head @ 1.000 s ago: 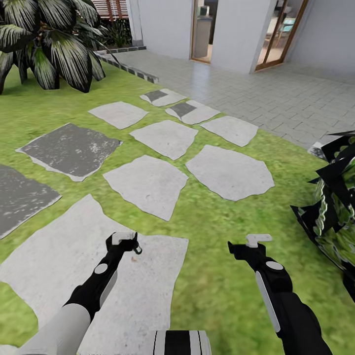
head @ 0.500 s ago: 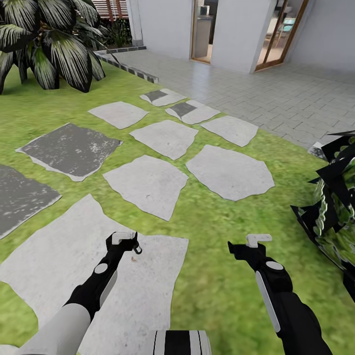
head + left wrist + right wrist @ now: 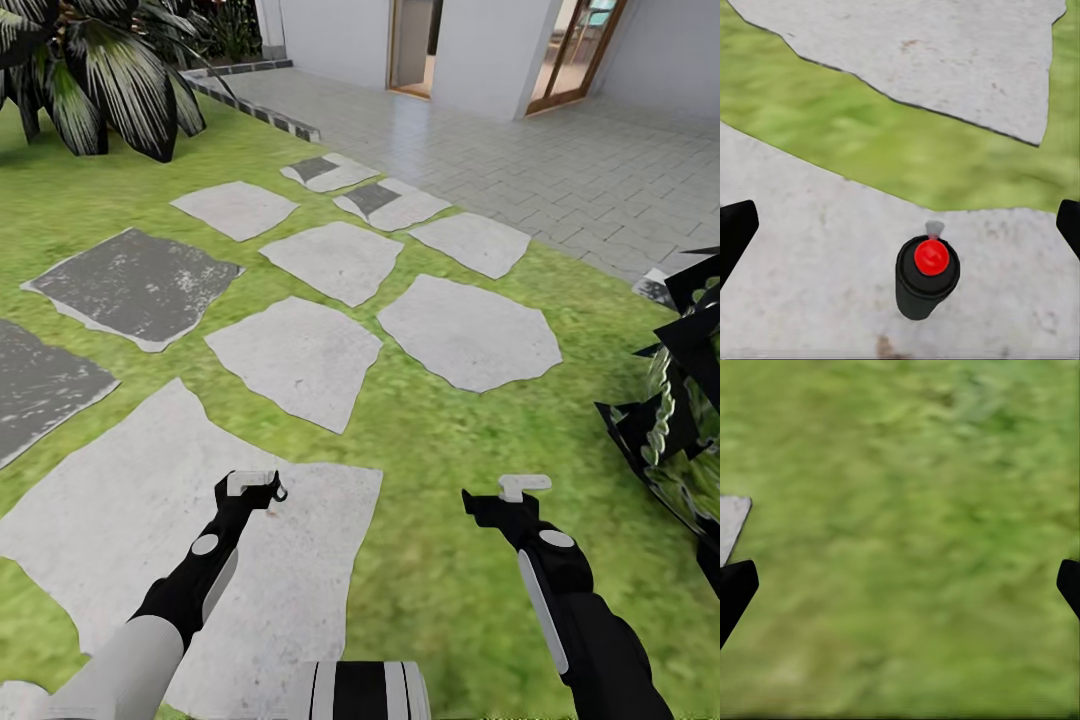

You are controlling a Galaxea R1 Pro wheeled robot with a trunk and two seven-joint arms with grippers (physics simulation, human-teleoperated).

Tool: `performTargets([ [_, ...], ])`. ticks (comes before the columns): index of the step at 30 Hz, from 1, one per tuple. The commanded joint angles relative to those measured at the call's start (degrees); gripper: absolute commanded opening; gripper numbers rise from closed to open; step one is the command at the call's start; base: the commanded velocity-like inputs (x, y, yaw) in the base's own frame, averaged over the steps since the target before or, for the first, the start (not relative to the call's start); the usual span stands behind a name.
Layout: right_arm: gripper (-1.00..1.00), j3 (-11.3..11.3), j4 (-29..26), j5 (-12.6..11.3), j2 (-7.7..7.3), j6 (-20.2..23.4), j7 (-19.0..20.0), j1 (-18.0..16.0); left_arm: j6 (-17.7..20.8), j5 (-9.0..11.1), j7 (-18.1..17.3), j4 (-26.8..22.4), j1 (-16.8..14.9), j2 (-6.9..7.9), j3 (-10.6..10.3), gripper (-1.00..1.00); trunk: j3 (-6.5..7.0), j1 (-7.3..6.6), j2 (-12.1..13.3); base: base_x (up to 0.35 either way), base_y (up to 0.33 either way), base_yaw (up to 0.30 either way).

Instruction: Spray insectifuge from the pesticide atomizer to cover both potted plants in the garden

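Note:
The pesticide atomizer is the small dark cylinder below my left gripper. At the right edge of the head view stands a plant [image 3: 680, 410] with pointed black and pale-speckled green leaves, cut off by the frame, and no pot shows under it. My left gripper [image 3: 250, 484] is open over a large pale stone slab [image 3: 120, 520]. In the left wrist view, the left gripper [image 3: 901, 225] has its fingers wide apart above the small dark cylinder with a red dot on top [image 3: 928, 276] that stands on the slab. My right gripper [image 3: 520, 489] [image 3: 900, 585] is open over bare lawn, holding nothing.
Irregular grey and dark stepping stones [image 3: 300, 355] lie across the lawn ahead. A big palm-like plant [image 3: 110, 70] stands at the far left. A grey paved terrace [image 3: 560, 170] and house doors [image 3: 410, 45] lie beyond. The dark cylinder [image 3: 279, 492] sits right beside the left gripper.
The whole head view has shifted, so the camera has moved a little forward or down. Both arms hold the same pose. The dark cylinder now shows slightly closer to the left gripper.

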Motion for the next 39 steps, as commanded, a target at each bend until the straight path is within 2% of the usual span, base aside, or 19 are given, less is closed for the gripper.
performTargets([
  [1,1.0,0.0,-0.1,0.2,-0.01,0.3,0.0,0.0,-0.2,0.0,0.0,0.0,0.0,-0.01,0.0,1.0,-0.04,-0.01,0.0,0.0,0.0,0.0],
  [4,1.0,0.0,-0.1,0.2,-0.01,0.3,0.0,0.0,-0.2,-0.1,0.0,0.0,0.0,-0.01,0.0,1.0,-0.04,-0.01,0.0,0.0,0.0,0.0],
  [15,1.0,0.0,-0.1,0.2,-0.01,0.3,0.0,0.0,-0.2,-0.2,0.0,0.0,0.0,-0.01,-0.1,1.0,-2.48,0.27,-0.2,0.0,0.0,0.0],
  [30,1.0,-0.1,-0.1,0.2,-0.01,0.3,0.0,0.0,-0.2,-0.3,0.0,0.0,0.0,-0.01,-0.3,1.0,-2.48,0.27,-0.2,0.0,0.0,-0.055],
  [33,1.0,-0.1,-0.1,0.2,-0.01,0.3,0.0,0.0,-0.2,-0.3,0.0,0.0,0.0,-0.01,-0.3,1.0,-3.14,0.35,-0.2,0.0,0.0,-0.005],
  [39,1.0,-0.2,-0.1,0.2,-0.17,0.3,0.0,0.0,-0.2,-0.3,0.0,0.0,0.0,-0.01,-0.3,1.0,-3.14,0.35,-0.2,0.0,0.0,0.0],
])
